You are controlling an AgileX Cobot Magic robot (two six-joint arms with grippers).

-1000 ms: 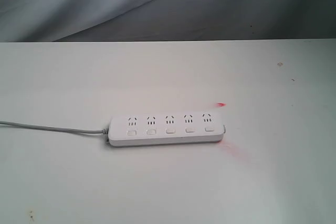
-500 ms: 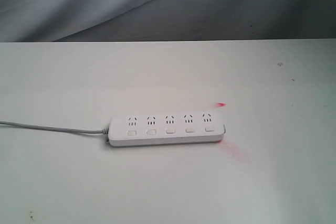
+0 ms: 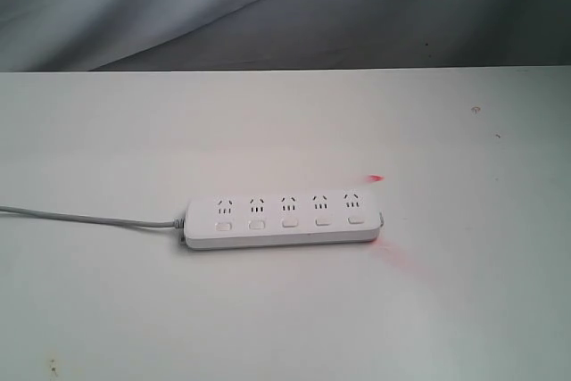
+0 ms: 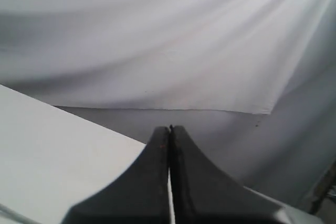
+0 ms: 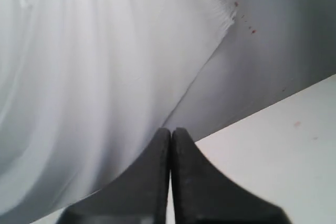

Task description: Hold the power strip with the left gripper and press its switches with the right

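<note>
**A:** Where is the power strip lying?

**B:** Flat on the white surface, a little below the middle of the exterior frame, long side running left to right. Five sockets sit in a row along its far edge. The switches sit in a row just below them, one under each socket.

**A:** And the cord?

**B:** The thin grey cord leaves the strip's left end and runs along the surface to the left edge of the frame.

**A:** Anything touching the strip?

**B:** Only the surface under it. There is a small red spot on the surface just above its right end, and a faint pink smear just below that end. I can't tell what either of them is.

**A:** What about the left hand?

**B:** It is closed. The dark jaws are pressed together tip to tip with nothing between them. Its wrist view shows an edge of the surface and pale draped cloth beyond.

**A:** And the right hand?

**B:** Also closed and empty, with the jaws meeting along one thin line. Its wrist view shows a corner of the surface and the same kind of cloth. Neither wrist view shows the strip.

**A:** What's behind it all?

**B:** Grey-white cloth fills the upper part of the exterior frame, above the far edge of the surface.
</note>
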